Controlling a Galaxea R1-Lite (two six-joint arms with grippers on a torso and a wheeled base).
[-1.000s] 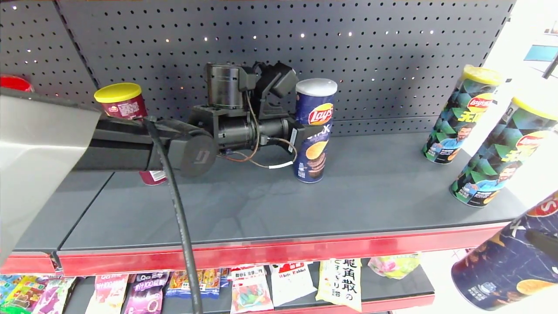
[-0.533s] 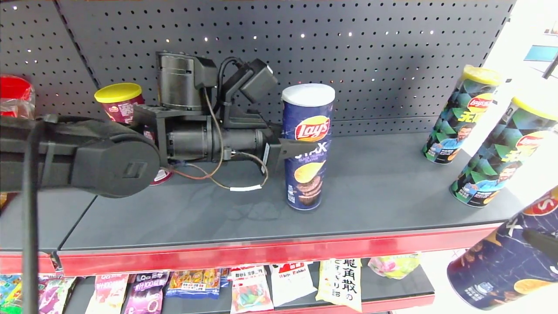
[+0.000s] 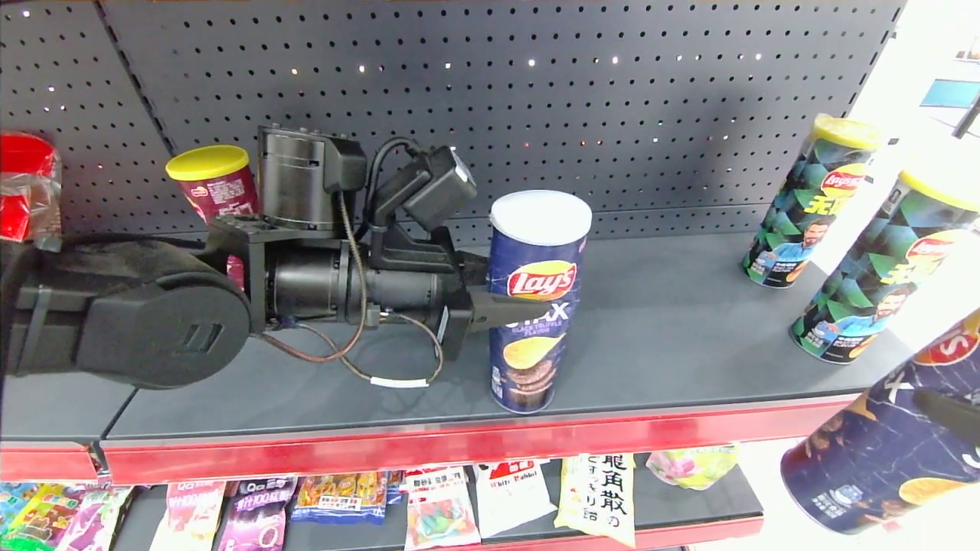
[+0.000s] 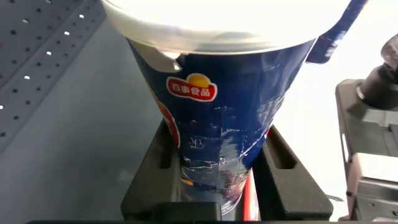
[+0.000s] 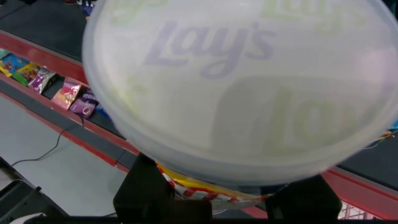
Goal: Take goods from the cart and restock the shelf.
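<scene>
My left gripper (image 3: 521, 310) was clamped on the blue chip can (image 3: 540, 252), upright near the shelf's (image 3: 689, 329) front edge. My right gripper (image 5: 224, 202) gripped a second dark-blue can (image 3: 873, 467), tilted, below the shelf's right end.

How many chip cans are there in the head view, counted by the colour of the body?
Dark blue cans: 2
Green patterned cans: 2
Dark red can: 1
Total: 5
</scene>
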